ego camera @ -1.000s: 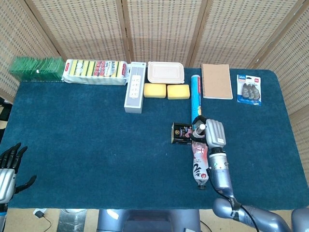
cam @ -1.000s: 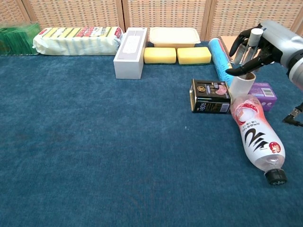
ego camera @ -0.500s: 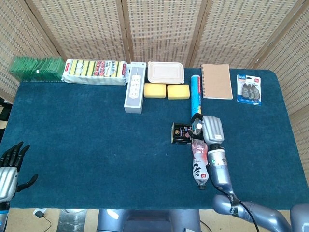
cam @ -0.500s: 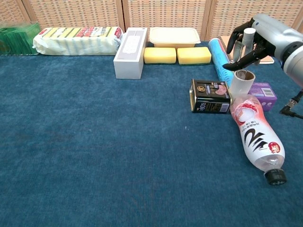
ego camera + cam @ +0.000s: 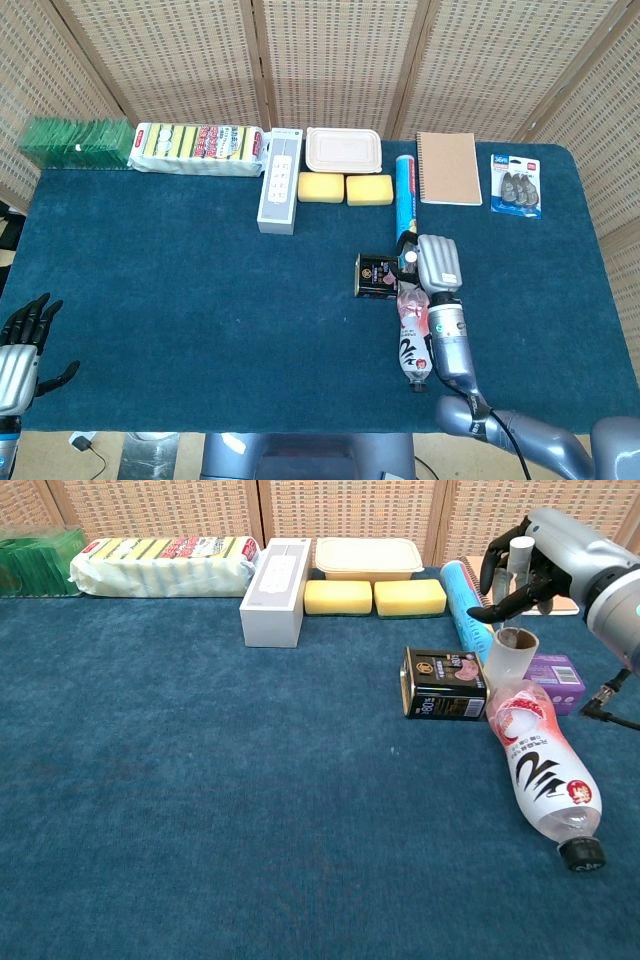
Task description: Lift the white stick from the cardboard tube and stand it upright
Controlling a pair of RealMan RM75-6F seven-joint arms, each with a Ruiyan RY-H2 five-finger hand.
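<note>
Holding the white stick (image 5: 520, 557) upright in its curled fingers, the right hand (image 5: 545, 555) hangs just above the open-topped cardboard tube (image 5: 509, 655), the stick's lower end inside it.

Far to that hand's left, only the head view shows the left hand (image 5: 20, 345), fingers spread and gripping nothing, over the table's (image 5: 200, 290) near corner. Moving rightward along the back: one green stack (image 5: 75, 142), one sponge pack (image 5: 198, 149), one white box (image 5: 280, 180), one lidded container (image 5: 343, 149) whose contents are hidden, two yellow sponges (image 5: 344, 188). Just left of the tube stands one dark tin (image 5: 443, 683); one bottle (image 5: 540, 765) lies below it, one blue roll (image 5: 465, 605) behind. The purple box (image 5: 555, 678) appears in the chest view alone; one notebook (image 5: 449, 167) and one blister pack (image 5: 516, 184) show clearly from the head.
</note>
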